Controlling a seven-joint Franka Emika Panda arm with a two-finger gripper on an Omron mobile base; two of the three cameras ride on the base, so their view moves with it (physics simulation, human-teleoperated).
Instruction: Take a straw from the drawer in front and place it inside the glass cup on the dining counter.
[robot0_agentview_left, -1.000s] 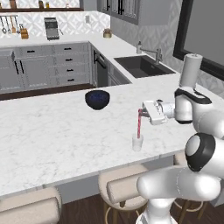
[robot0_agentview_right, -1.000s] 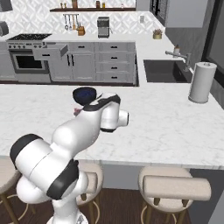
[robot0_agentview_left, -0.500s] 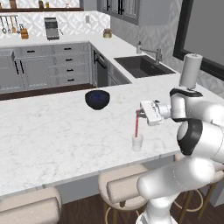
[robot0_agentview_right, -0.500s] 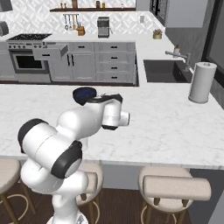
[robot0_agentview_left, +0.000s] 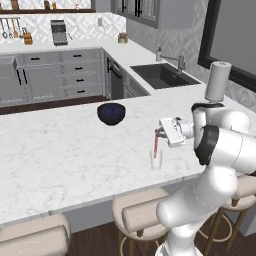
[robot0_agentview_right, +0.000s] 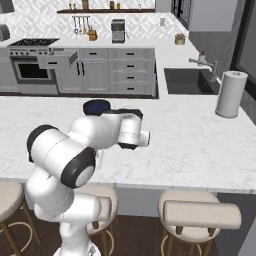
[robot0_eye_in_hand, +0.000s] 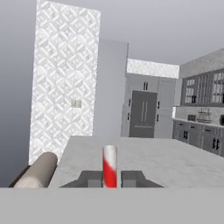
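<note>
Straw hanging over cup near the desk's stool-side edge
End effector (robot0_agentview_left: 159, 134) is pinching the thin red-pink striped straw (robot0_agentview_left: 156, 145) upright, its lower end dipping into the small clear glass cup (robot0_agentview_left: 156, 160); bare white marble desk (robot0_agentview_left: 60, 150) is stretching toward the dark blue bowl (robot0_agentview_left: 111, 113).

White marble dining counter (robot0_agentview_left: 60, 150) bears blue bowl (robot0_agentview_left: 111, 113), glass cup (robot0_agentview_left: 156, 161)

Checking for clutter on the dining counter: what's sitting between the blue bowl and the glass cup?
Nothing: in the left base view, bare marble runs from the blue bowl to the glass cup.

We are seeing a dark blue bowl (robot0_agentview_left: 111, 113) sitting on the marble top, a paper towel roll (robot0_agentview_right: 231, 94) standing near the sink (robot0_agentview_left: 161, 75), and beige stools (robot0_agentview_right: 202, 214) standing below the slab.
</note>
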